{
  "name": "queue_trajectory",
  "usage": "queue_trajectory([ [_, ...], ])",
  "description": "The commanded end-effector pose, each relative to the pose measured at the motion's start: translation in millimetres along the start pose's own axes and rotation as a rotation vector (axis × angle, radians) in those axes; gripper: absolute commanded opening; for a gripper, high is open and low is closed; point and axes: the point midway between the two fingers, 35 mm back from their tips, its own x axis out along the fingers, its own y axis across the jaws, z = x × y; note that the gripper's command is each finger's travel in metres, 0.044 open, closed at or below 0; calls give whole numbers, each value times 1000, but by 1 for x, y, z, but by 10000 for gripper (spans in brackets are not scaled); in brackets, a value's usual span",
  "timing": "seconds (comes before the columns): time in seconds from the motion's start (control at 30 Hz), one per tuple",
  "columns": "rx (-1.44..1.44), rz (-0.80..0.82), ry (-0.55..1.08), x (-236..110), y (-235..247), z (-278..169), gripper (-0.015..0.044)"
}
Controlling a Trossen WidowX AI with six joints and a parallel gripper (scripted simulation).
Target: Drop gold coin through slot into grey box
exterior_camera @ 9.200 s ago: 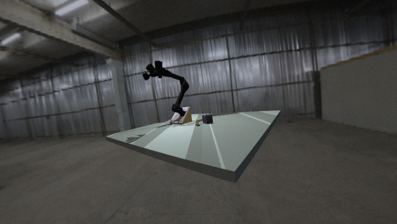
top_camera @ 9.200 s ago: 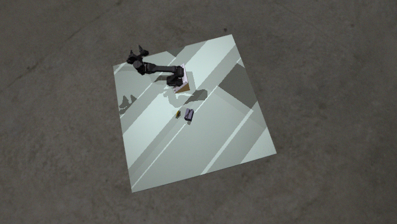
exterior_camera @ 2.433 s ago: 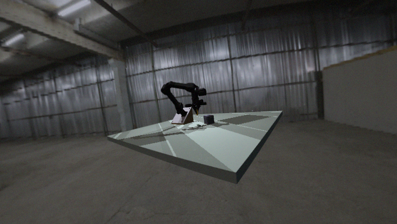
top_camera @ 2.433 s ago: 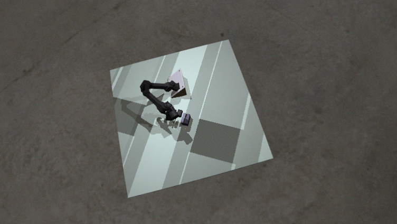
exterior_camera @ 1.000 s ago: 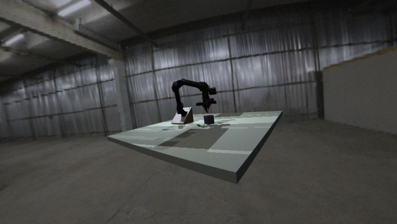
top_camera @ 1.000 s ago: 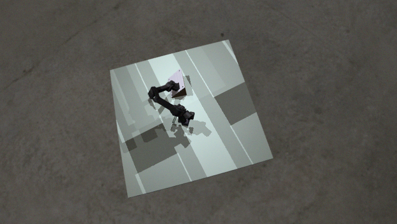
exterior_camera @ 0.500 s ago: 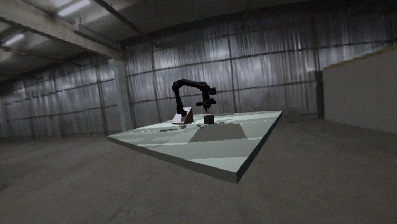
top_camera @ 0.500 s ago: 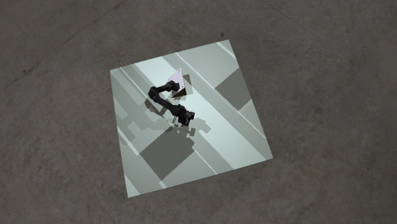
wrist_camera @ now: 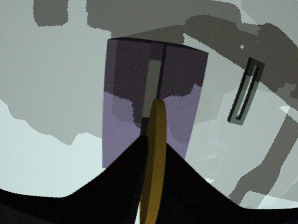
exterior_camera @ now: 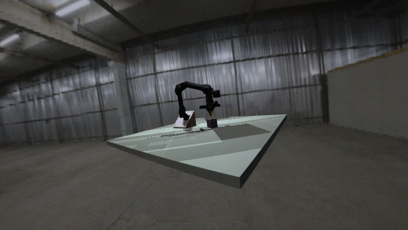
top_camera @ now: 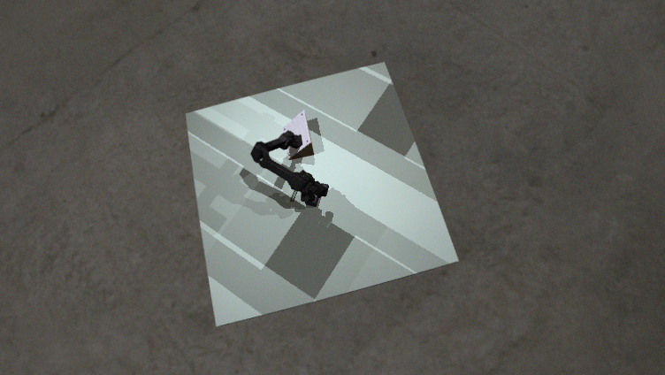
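My gripper [exterior_camera: 211,111] [wrist_camera: 149,144] is shut on the gold coin [exterior_camera: 211,113] [wrist_camera: 159,150] and points down. The coin is seen nearly edge-on in the wrist view, with its lower part sticking out beyond the fingertips. The closed grey box [exterior_camera: 211,123] [wrist_camera: 116,127], purplish in this light, stands just below the gripper, with a visible gap between coin and box in the exterior view. In the wrist view the coin overlaps the near part of the lid and partly hides the dark slot line. The dark-green holder [wrist_camera: 236,121] is empty, right of the box.
The arm's pale wedge-shaped base [top_camera: 296,123] [exterior_camera: 183,121] stands on the table [top_camera: 395,210] [exterior_camera: 199,158] behind the box. In the top view the arm hides most of the box. Bands of light and shadow cross the table and the box lid.
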Motion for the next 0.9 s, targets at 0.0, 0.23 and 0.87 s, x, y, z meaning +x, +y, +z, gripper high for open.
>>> queue_trajectory([
  [0.0, -1, -1, 1, 1, -1, 0, 0],
  [0.23, -2, -1, 1, 3, -1, 0, 0],
  [0.87, -7, -1, 1, 14, -1, 0, 0],
])
